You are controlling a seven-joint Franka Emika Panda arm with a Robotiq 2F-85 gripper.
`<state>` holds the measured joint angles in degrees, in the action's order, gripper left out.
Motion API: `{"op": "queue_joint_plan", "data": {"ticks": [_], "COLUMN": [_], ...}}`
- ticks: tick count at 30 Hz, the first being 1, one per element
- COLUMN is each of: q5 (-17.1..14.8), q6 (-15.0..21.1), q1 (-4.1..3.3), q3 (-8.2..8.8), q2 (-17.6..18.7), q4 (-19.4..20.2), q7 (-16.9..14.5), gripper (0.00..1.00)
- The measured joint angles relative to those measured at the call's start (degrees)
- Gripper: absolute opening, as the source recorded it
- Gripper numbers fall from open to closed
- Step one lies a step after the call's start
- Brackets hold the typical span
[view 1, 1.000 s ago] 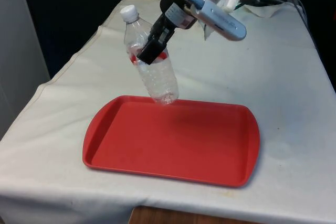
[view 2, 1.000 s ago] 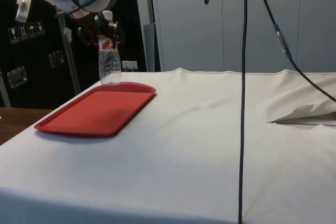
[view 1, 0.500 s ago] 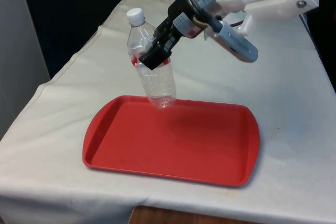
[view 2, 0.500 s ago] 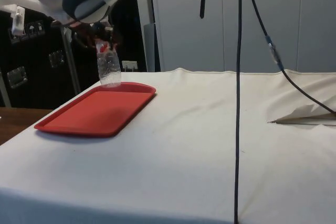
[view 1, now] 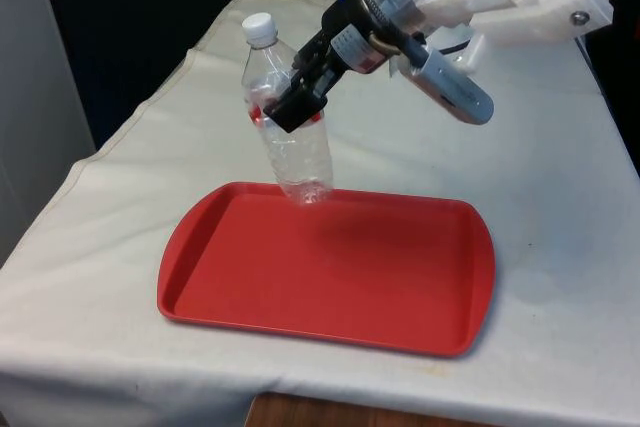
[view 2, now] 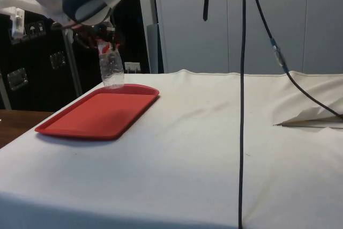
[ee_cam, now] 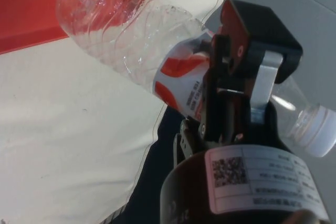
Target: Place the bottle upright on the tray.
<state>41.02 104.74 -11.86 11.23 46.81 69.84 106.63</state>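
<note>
Above the tray's far rim, toward eleven o'clock of its centre, the jaws are clamped on the bottle at its red label. Cap up, slightly tilted, base just over the rim, it seems poised for lowering onto the tray.

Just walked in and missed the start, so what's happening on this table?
The robot's black pincer is shut on a clear plastic bottle with a white cap and red label. It holds the bottle slightly tilted, cap up, with its base at the far edge of the flat red plastic tray. Whether the base touches the tray is unclear.
</note>
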Motion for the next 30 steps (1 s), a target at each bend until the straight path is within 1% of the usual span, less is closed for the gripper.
{"op": "queue_joint_plan", "data": {"ticks": [5, 8, 9, 11, 12, 17, 18, 20, 21, 30], "q5": [0.23, 0.63, 1.09, 1.49, 1.49, 2.69, 3.32, 3.95, 3.95, 6.65], "q6": [0.06, 0.00, 0.00, 0.00, 0.00, -0.06, -0.06, -0.11, -0.11, -0.34], "q1": [-0.06, -0.11, -0.23, -0.34, -0.34, -0.69, -0.86, -0.97, -0.97, -1.38], "q3": [0.00, -0.11, -0.17, -0.23, -0.23, -0.40, -0.46, -0.57, -0.57, -1.32], "q2": [0.63, 1.49, 2.01, 2.35, 2.35, 3.04, 3.32, 3.67, 3.67, 4.81], "q4": [-0.57, -1.32, -1.72, -2.01, -2.01, -2.12, -2.12, -2.12, -2.12, -2.12], "q7": [1.03, 2.35, 3.38, 4.35, 4.35, 6.93, 8.02, 9.11, 9.11, 13.75], "gripper": [0.14, 0.14, 0.14, 0.14, 0.14, 0.14, 0.14, 0.14, 0.14, 0.14]}}
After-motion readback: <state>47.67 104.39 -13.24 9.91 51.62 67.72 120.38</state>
